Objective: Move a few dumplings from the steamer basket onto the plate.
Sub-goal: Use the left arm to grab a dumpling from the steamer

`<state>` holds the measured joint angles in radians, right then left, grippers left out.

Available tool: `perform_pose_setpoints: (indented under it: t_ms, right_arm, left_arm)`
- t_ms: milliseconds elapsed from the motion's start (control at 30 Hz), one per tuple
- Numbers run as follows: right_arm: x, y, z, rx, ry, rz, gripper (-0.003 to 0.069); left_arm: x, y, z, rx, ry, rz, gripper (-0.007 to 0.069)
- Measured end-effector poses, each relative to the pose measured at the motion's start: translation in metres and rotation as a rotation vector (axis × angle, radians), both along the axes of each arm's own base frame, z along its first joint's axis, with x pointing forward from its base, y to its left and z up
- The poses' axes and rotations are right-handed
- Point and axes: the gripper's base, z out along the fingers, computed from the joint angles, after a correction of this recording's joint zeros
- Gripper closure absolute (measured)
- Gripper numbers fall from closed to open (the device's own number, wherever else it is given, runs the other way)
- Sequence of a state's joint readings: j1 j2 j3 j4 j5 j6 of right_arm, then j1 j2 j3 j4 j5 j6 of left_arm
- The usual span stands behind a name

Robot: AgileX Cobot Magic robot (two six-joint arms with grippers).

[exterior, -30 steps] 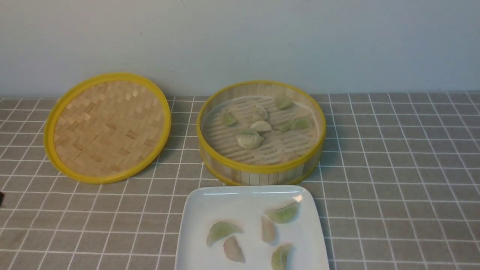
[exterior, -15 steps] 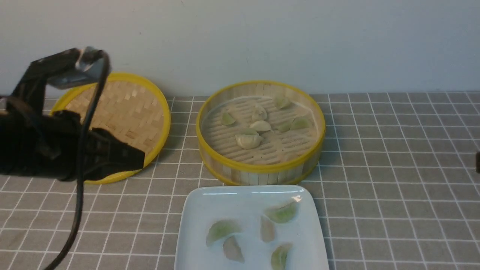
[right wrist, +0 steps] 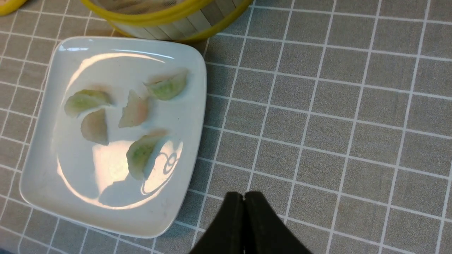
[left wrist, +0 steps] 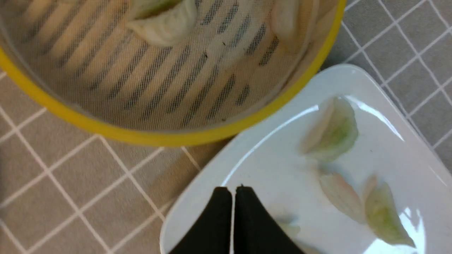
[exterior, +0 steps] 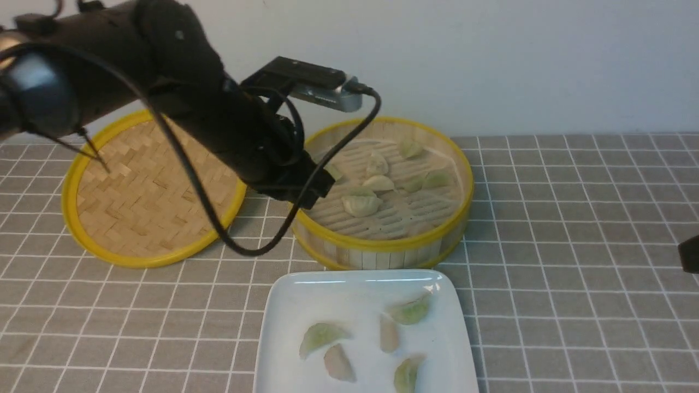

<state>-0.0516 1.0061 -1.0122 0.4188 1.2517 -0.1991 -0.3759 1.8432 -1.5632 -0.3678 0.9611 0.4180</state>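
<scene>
1. In the front view, the black, cabled left arm is seen reaching from the upper left of the frame toward the centre, with a wrist camera mounted on it. Its end overlaps the left rim of the round bamboo steamer basket at centre frame. Its height above that rim cannot be told.
2. This view also shows the flat woven lid, yellow-rimmed, at the left of the frame just beside the basket. A small dark shape at the right edge is cut off too much to identify.
3. Only the left wrist view shows the left gripper clearly. Its two black fingers are pressed together with nothing between them. A fine mesh liner over the basket's slatted floor is also seen only here.
4. Only the right wrist view shows the right gripper. Its fingers are likewise pressed together and empty, above the grey gridded tablecloth beside the plate.
5. Several pale green and cream dumplings are seen inside the basket in the front view. The nearest lies just right of the left arm's end, and no contact is visible.
6. Five more dumplings, green and pinkish, lie apart from one another on the glossy white square plate at the bottom centre of the front view, just in front of the basket.
7. In the left wrist view, the closed fingertips are seen against the plate's edge, near the corner beside the basket.
</scene>
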Motion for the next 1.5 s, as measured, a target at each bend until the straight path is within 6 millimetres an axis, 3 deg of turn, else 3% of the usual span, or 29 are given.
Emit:
perform_pose_setpoints:
  t_ms: [200, 333, 367, 433, 467, 567, 667, 867, 1000, 1167, 1267, 1400, 1500]
  right_arm:
    - [0.0, 0.0, 0.0, 0.003, 0.0, 0.0, 0.0673]
    - [0.0, 0.0, 0.0, 0.004, 0.0, 0.0, 0.0673]
    - [0.0, 0.0, 0.0, 0.004, 0.0, 0.0, 0.0673]
    - [0.0, 0.0, 0.0, 0.004, 0.0, 0.0, 0.0673]
    - [0.0, 0.0, 0.0, 0.004, 0.0, 0.0, 0.0673]
    - [0.0, 0.0, 0.0, 0.004, 0.0, 0.0, 0.0673]
    - [0.0, 0.0, 0.0, 0.004, 0.0, 0.0, 0.0673]
    - [0.0, 0.0, 0.0, 0.004, 0.0, 0.0, 0.0673]
    - [0.0, 0.0, 0.0, 0.004, 0.0, 0.0, 0.0673]
    - [0.0, 0.0, 0.0, 0.004, 0.0, 0.0, 0.0673]
    - [0.0, 0.0, 0.0, 0.004, 0.0, 0.0, 0.0673]
    - [0.0, 0.0, 0.0, 0.004, 0.0, 0.0, 0.0673]
    - [0.0, 0.0, 0.0, 0.004, 0.0, 0.0, 0.0673]
  left_arm:
    - [0.033, -0.025, -0.021, 0.071, -0.063, -0.058, 0.0557]
    - [0.055, -0.039, -0.043, 0.064, -0.117, -0.043, 0.0372]
    - [0.056, -0.04, -0.045, 0.063, -0.122, -0.041, 0.0362]
    - [0.066, -0.046, -0.061, 0.055, -0.152, -0.027, 0.0224]
    - [0.066, -0.046, -0.063, 0.054, -0.155, -0.025, 0.0214]
    - [0.078, -0.051, -0.088, 0.049, -0.189, 0.0, 0.0084]
    - [0.084, -0.053, -0.106, 0.054, -0.2, 0.005, 0.0039]
    - [0.089, -0.057, -0.119, 0.059, -0.231, -0.008, 0.0033]
    - [0.089, -0.061, -0.122, 0.057, -0.244, -0.019, 0.0083]
    - [0.083, -0.07, -0.122, 0.064, -0.234, -0.048, 0.0344]
    - [0.079, -0.072, -0.118, 0.093, -0.228, -0.083, 0.0362]
    - [0.069, -0.07, -0.103, 0.118, -0.187, -0.113, 0.0362]
    - [0.058, -0.065, -0.065, 0.106, -0.197, -0.12, 0.0362]
